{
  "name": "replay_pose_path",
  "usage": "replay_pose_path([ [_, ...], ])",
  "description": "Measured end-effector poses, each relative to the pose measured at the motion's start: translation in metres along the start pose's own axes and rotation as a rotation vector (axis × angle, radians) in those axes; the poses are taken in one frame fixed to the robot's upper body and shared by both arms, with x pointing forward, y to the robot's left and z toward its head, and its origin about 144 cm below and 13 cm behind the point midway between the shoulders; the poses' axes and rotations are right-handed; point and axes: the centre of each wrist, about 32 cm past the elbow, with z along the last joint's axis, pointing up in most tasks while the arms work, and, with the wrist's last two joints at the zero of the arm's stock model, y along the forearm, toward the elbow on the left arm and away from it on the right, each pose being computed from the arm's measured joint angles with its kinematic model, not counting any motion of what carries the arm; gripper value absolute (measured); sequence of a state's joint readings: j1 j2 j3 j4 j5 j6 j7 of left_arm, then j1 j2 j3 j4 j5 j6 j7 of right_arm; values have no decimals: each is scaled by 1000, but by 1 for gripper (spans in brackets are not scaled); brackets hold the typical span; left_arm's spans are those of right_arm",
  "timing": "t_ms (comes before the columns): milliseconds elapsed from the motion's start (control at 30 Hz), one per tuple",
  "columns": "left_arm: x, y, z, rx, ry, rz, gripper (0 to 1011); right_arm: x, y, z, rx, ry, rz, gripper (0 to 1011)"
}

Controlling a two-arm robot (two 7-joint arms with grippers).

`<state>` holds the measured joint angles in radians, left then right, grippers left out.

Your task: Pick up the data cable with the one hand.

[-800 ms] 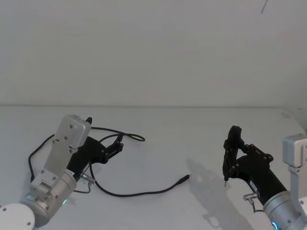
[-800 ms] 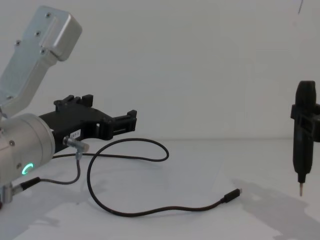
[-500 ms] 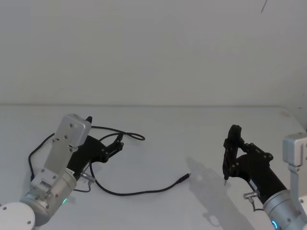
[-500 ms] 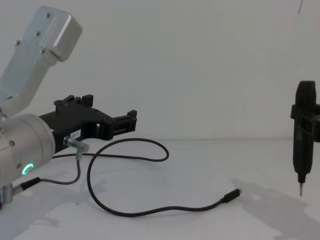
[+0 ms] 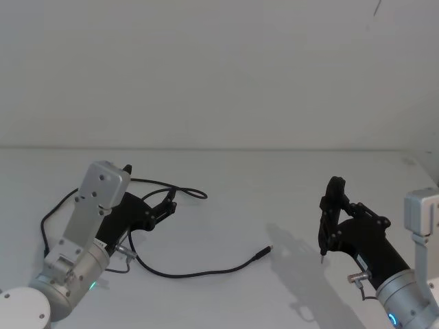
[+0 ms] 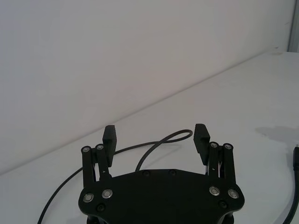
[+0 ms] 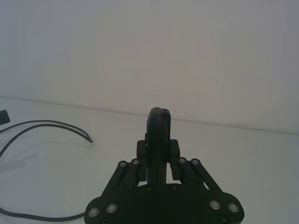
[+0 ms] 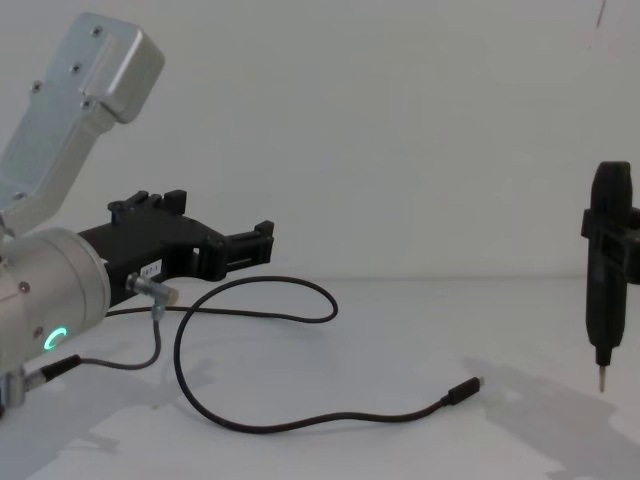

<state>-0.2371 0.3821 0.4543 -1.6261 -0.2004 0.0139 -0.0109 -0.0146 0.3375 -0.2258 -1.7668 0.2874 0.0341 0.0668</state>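
Hardly anything has moved since the earlier frames: in the head view the left gripper (image 6: 155, 135) sits just as far from the cable's far bend as it did, and the chest view looks unchanged.

Nearest the robot, the thick silver cylinder (image 8: 45, 300) with its green ring light (image 8: 52, 338) carries that black two-jaw gripper. It reaches forward nearly level, raised above the near-left part of the long thin black data cable (image 8: 262, 430). Its jaws stand spread wide with nothing between them. One short grey wire (image 8: 156, 335) with two silver cylindrical plugs hangs beside the cylinder, just beside the cable's left curve.

One data cable lies loose on the white table (image 8: 400, 340), ungripped. It forms a loop under and beyond the left gripper, then a long sweep to its small black plug (image 8: 462, 392) at the cable's right end.

Well to the right of that plug, the right gripper (image 7: 159, 151) is raised and clamped on one upright black pen-shaped tool (image 8: 606, 290). The tool's thin metal tip points down, clear of the table. There are two grippers in all. Beyond the cable rises a plain white wall (image 5: 219, 68).
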Motion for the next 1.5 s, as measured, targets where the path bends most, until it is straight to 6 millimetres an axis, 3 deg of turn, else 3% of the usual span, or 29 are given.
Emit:
replay_pose_path([
  [867, 1, -1, 1, 5, -5, -17, 1001, 0, 0, 0, 0, 0, 0, 279],
  [1500, 23, -1, 16, 109, -51, -273, 1001, 0, 0, 0, 0, 0, 0, 279],
])
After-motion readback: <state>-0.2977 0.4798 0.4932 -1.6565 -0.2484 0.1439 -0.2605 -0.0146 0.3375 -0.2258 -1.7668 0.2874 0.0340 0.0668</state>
